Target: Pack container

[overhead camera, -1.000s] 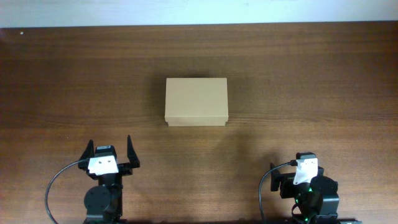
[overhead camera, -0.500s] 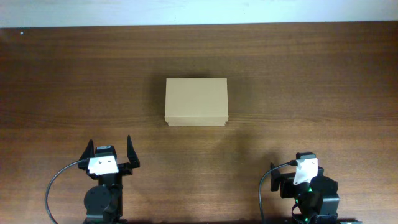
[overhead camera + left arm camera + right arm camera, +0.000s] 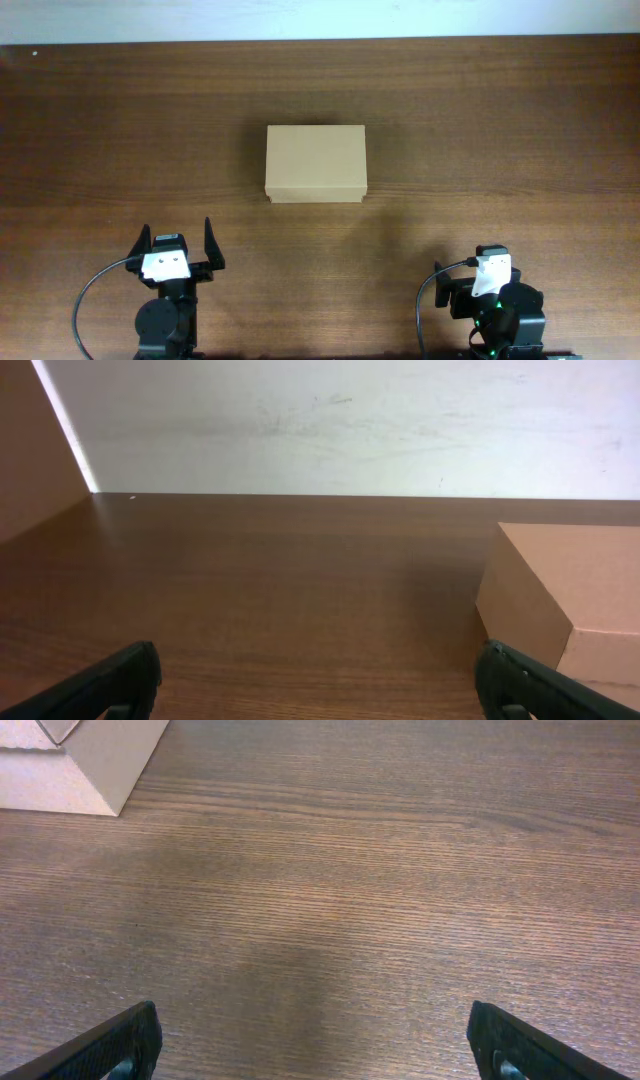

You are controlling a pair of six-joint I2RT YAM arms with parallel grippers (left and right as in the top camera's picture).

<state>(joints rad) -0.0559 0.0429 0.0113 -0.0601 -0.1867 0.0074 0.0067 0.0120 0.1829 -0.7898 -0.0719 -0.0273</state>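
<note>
Nothing's moved since the earlier frames: both arms parked, box in the same spot.

Your left tool (image 3: 178, 233) sits near the front edge of the bench (image 3: 520, 120), toward the front-left corner. It's spread wide with nothing between the fingers. Its wrist view agrees: one fingertip in each bottom corner, bare wood between, white wall (image 3: 350, 420) past the back edge.

Container (image 3: 316, 163) is mid-bench, roughly centred left to right, slightly nearer the back edge than the front. Top is closed, long side parallel to the back edge. It's well apart from both tools. You see it on the right of the left wrist view, and just a corner of it at top left of the right wrist view.

Your right tool (image 3: 315, 1040) is near the front edge toward the front-right corner. Overhead hides its fingers. The wrist view shows them apart, holding nothing.
</note>
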